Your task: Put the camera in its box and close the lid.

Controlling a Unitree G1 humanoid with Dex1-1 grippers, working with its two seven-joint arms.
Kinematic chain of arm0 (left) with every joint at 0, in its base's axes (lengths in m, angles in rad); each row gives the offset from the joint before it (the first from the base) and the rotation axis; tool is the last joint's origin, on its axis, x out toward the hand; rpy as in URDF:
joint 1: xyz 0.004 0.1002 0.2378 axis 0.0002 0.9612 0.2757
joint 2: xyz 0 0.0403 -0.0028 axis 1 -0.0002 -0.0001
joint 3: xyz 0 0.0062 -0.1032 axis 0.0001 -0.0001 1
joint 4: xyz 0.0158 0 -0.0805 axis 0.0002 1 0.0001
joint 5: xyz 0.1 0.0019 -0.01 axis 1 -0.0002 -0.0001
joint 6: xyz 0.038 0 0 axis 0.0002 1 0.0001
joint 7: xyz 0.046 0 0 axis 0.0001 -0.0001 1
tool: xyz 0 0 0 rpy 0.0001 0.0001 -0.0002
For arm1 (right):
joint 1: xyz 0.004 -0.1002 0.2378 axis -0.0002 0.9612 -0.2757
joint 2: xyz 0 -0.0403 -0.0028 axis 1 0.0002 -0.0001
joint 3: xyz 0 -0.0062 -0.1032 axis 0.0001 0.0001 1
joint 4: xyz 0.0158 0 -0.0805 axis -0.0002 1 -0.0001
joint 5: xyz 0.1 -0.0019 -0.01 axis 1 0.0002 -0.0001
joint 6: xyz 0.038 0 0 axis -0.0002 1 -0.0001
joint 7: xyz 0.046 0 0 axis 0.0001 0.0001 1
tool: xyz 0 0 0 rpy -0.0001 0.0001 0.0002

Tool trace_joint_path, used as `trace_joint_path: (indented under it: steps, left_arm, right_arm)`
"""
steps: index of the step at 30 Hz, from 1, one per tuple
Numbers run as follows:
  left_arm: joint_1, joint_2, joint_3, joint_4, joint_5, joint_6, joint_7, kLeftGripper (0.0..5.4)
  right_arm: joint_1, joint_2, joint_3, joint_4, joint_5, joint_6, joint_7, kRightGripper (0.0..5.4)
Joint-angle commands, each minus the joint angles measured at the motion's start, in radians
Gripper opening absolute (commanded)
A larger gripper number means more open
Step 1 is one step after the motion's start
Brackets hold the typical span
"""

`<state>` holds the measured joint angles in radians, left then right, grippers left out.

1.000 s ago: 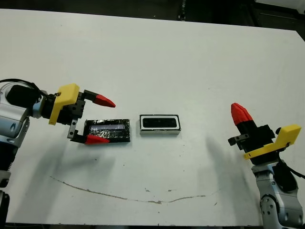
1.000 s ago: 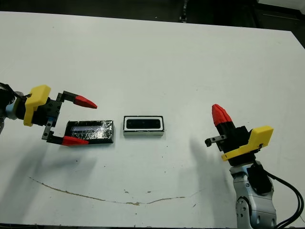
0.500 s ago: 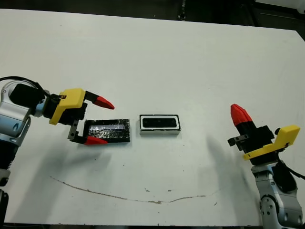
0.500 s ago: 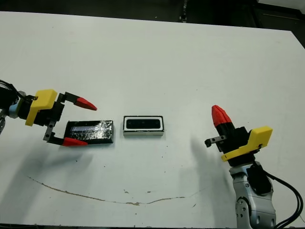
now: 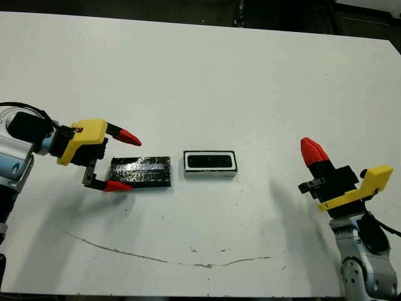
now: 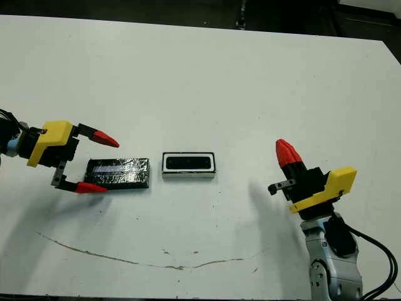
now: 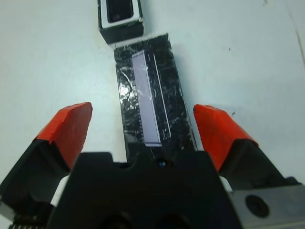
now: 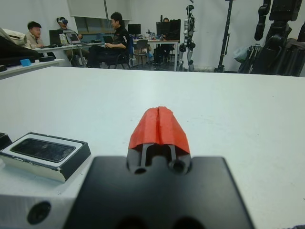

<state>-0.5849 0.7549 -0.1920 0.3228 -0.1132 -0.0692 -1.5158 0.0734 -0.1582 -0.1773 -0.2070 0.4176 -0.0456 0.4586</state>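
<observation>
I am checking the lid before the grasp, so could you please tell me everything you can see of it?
The lid is a black rectangular cover with a crinkly, glossy surface and a pale stripe running lengthwise along its top. It lies flat on the white table, just left of the box, end to end with it, with a narrow gap between them. The open left gripper straddles its left end, one finger on each side; neither visibly touches it.

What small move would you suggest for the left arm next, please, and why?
Probably bring the left gripper forward so its open fingers straddle the lid, then close on it. The camera already lies in the box, and the lid lies flat on the table beside it, ungrasped. The right gripper is shut, well away.
</observation>
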Motion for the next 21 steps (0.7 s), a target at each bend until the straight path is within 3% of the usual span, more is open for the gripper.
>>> trace_joint_path:
  steps: [1,13,21]
  left_arm:
    - [0.014,0.022,-0.016,0.021,0.02,0.003,-0.001,5.4]
    - [0.001,0.031,-0.026,-0.002,0.001,0.242,-0.039,5.4]
    - [0.013,0.04,-0.03,-0.037,0.007,0.279,-0.012,4.46]
  right_arm:
    - [0.012,-0.018,-0.006,0.005,0.001,0.01,-0.001,0.0]
    - [0.011,-0.022,-0.006,-0.001,0.02,0.035,0.004,0.0]
    - [0.013,-0.026,-0.005,-0.005,0.009,0.032,-0.003,0.0]
